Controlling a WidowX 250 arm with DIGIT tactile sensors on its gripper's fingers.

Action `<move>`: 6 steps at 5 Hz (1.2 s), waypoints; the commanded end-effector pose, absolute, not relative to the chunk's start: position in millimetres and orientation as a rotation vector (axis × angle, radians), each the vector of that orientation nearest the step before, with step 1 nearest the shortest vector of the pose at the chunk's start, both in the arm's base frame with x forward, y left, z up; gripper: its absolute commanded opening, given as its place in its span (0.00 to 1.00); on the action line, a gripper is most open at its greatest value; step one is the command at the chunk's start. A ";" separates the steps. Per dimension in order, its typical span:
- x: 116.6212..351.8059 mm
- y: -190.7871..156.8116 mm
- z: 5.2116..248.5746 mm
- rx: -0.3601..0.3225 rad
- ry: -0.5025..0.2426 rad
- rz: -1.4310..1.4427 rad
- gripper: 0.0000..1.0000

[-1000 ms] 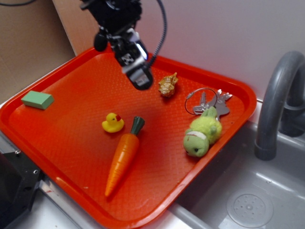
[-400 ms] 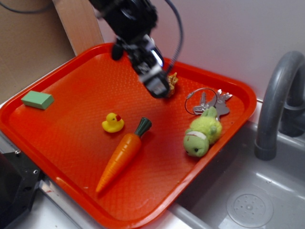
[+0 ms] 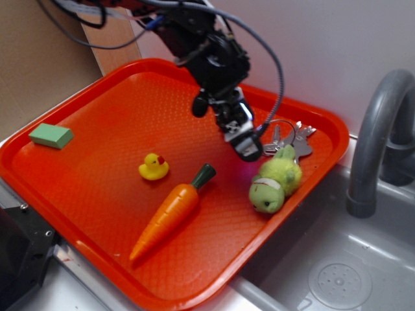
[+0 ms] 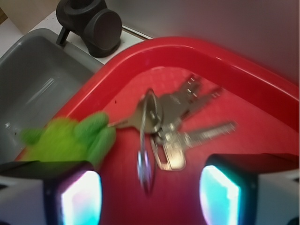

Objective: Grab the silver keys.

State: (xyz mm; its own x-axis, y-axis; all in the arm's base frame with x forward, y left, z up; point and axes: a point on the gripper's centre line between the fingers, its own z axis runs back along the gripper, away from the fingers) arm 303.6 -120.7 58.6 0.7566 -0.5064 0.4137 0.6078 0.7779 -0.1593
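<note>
The silver keys [image 3: 293,140] lie on a thin wire ring at the far right of the red tray [image 3: 97,129], right behind the green plush toy [image 3: 275,180]. In the wrist view the keys [image 4: 176,126] lie just ahead of the jaws, with the wire ring [image 4: 145,161] standing on edge between them. My gripper [image 3: 249,150] hangs just left of the keys, low over the tray. It is open and empty [image 4: 150,199], and its two fingers stand wide apart.
A carrot [image 3: 170,212], a yellow duck [image 3: 153,166] and a green block [image 3: 51,135] lie on the tray. The plush toy [image 4: 70,140] lies close beside the left finger. A grey sink [image 3: 337,272] with a tap [image 3: 376,142] adjoins the tray's right edge.
My gripper has moved right and down across the tray, from near the back middle to beside the keys. The carrot has shifted and turned. The golden trinket is now hidden behind the arm.
</note>
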 end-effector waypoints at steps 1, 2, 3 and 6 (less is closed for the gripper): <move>324.8 -162.1 83.1 -0.321 -0.440 -0.685 0.00; 324.7 -166.1 82.0 -0.286 -0.405 -0.716 0.00; 322.6 -158.1 76.4 -0.258 -0.365 -0.709 0.00; 287.6 -112.7 198.7 -0.217 -0.469 -0.391 0.00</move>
State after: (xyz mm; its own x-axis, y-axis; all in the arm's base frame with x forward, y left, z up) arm 281.8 -104.3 170.8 0.8550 -0.3302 0.4000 0.4074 0.9048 -0.1241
